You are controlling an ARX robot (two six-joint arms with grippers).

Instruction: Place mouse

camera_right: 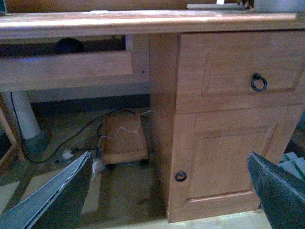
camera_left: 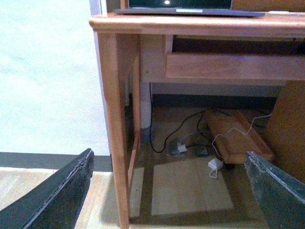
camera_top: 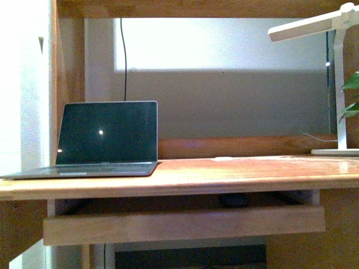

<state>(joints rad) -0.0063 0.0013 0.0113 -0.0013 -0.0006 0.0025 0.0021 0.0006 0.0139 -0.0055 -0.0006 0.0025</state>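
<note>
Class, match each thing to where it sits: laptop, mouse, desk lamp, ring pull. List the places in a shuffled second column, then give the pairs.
1 laptop
2 mouse
3 desk lamp
4 ring pull

A on the drawer front
B left end of the desktop
C in the tray under the desktop
D right end of the desktop

Pairs: 1-B, 2-C, 3-D, 4-A

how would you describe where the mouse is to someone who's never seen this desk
Start at the wooden desk and drop below its top to the pull-out tray. In the shadowed gap above the tray's front board, right of centre, sits the mouse: a small dark domed lump, the only thing seen there, while the laptop and lamp stand on top.
</note>
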